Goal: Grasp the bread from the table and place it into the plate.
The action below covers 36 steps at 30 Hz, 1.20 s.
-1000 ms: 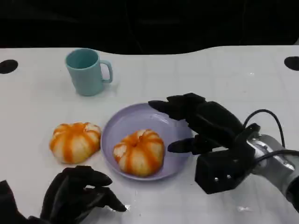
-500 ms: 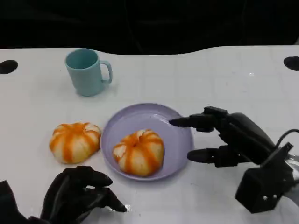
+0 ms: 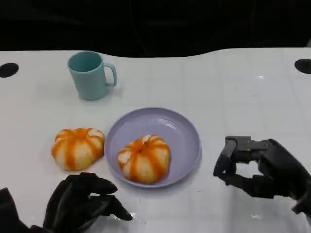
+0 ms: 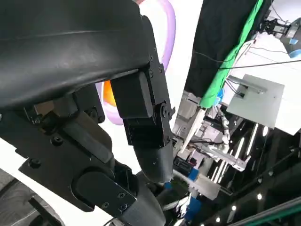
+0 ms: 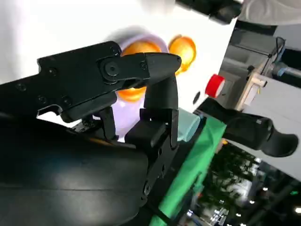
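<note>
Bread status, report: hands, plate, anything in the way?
Right hand holds nothing, beside plate. Left hand curled, holds nothing. One bread in plate, second bread on table. Cup well apart.

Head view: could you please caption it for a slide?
One bread on the plate, another beside it, both hands empty.

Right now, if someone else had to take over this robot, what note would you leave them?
Right hand: holds nothing, fingers curled in, over the table right of the plate.
Left hand: holds nothing, fingers curled, at the near edge, in front of the second bread.
Done: one bread lies in the purple plate.
Left, if wanted: the second bread is on the table just left of the plate.
A teal mug stands further back.
</note>
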{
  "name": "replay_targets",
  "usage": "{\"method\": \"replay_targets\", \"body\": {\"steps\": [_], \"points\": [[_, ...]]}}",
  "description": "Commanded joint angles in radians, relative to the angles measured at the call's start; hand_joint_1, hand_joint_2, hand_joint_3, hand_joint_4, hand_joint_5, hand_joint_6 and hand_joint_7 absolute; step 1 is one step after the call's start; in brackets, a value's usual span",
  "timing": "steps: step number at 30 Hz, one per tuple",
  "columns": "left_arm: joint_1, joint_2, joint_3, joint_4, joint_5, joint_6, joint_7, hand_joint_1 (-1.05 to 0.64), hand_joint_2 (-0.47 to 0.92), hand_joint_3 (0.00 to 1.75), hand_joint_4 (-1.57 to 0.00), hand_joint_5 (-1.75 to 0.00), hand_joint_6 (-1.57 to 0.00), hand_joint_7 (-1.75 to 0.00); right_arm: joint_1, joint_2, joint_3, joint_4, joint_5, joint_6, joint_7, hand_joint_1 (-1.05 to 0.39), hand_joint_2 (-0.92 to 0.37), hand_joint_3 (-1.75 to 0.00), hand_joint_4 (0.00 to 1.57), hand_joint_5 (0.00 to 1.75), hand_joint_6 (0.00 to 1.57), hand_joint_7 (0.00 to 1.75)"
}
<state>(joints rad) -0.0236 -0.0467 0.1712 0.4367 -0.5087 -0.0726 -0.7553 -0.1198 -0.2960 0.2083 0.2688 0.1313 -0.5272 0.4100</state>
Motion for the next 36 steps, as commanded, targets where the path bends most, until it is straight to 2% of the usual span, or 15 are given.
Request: {"method": "replay_targets", "body": {"steps": [1, 5, 12, 20, 36], "points": [[0.005, 0.012, 0.004, -0.003, 0.003, 0.0, 0.001, -0.97, 0.64, 0.0, -1.57, -0.44, -1.57, -0.17, 0.064, -0.026, -0.046, -0.083, 0.032, 0.047, 0.044, -0.47, -0.92, -0.35, 0.78, 1.75, 0.6, 1.67], [0.008, 0.011, 0.004, -0.007, 0.003, 0.0, 0.005, -0.97, 0.64, 0.0, -1.57, -0.43, -1.57, -0.16, 0.112, -0.026, -0.07, -0.136, 0.047, 0.081, 0.077, -0.44, -0.92, -0.34, 0.82, 1.75, 0.61, 1.73], [0.011, 0.014, 0.005, -0.013, -0.003, 0.01, 0.002, -0.96, 0.64, 0.0, -1.57, -0.43, -1.57, -0.16, 0.199, -0.021, -0.095, -0.252, 0.089, 0.211, 0.11, -0.45, -0.92, -0.32, 0.87, 1.75, 0.65, 1.75], [0.023, 0.016, 0.005, -0.034, -0.003, 0.017, 0.003, -0.97, 0.64, 0.0, -1.57, -0.42, -1.57, -0.16, 0.228, 0.008, -0.105, -0.27, 0.102, 0.271, 0.118, -0.46, -0.92, -0.3, 0.89, 1.75, 0.66, 1.75], [0.017, 0.027, 0.01, -0.018, -0.009, 0.01, -0.015, -0.96, 0.65, 0.0, -1.57, -0.42, -1.57, -0.14, 0.194, 0.053, -0.117, -0.187, 0.1, 0.25, 0.137, -0.49, -0.92, -0.32, 0.89, 1.75, 0.67, 1.75]]}}
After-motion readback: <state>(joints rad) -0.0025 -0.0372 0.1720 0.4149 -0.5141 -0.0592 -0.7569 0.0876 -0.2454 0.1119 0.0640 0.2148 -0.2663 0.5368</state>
